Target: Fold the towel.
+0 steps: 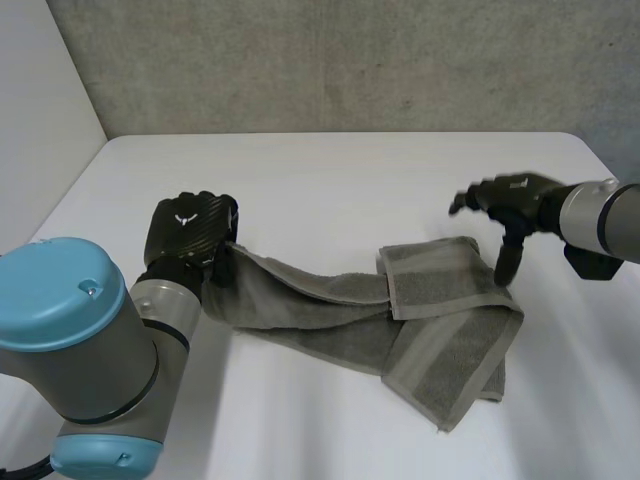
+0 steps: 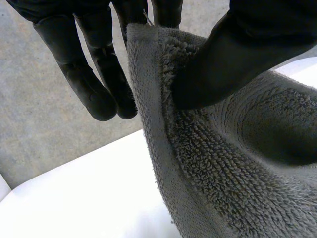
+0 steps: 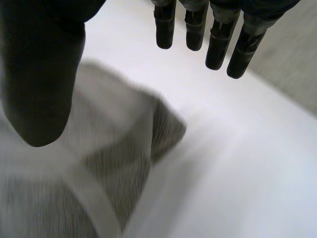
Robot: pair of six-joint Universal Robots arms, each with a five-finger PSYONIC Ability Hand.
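Folding is judged to be at an early stage: the grey towel point(image 1: 430, 330) is seen stretched and partly bunched across the white table point(image 1: 330, 180), not squared into layers. At its right end a flap has been turned over onto the wider part, so that a hemmed band is shown lying crosswise, yet the edges are not lined up and the stack is skewed. The narrow left end is gathered into a loose rope and is lifted off the table by the left robot hand point(image 1: 190, 235). In the left wrist view the towel's edge point(image 2: 148, 99) is seen pinched by the thumb point(image 2: 237, 54) against the fingers behind the cloth, while two other fingers point(image 2: 94, 89) are left hanging free beside it. The right robot hand point(image 1: 505, 200) is held above the far right corner of the towel with nothing in it; its fingers point(image 3: 198, 29) are kept straight and apart from the thumb point(image 3: 39, 89), which is pointed down toward the cloth point(image 3: 99, 163). The towel's long axis is laid across the table, from the left robot hand toward the right robot hand, and is slanted slightly nearer the robot at its right end. Spreading the cloth flat, matching the ends and closing a clean fold are judged to be left.
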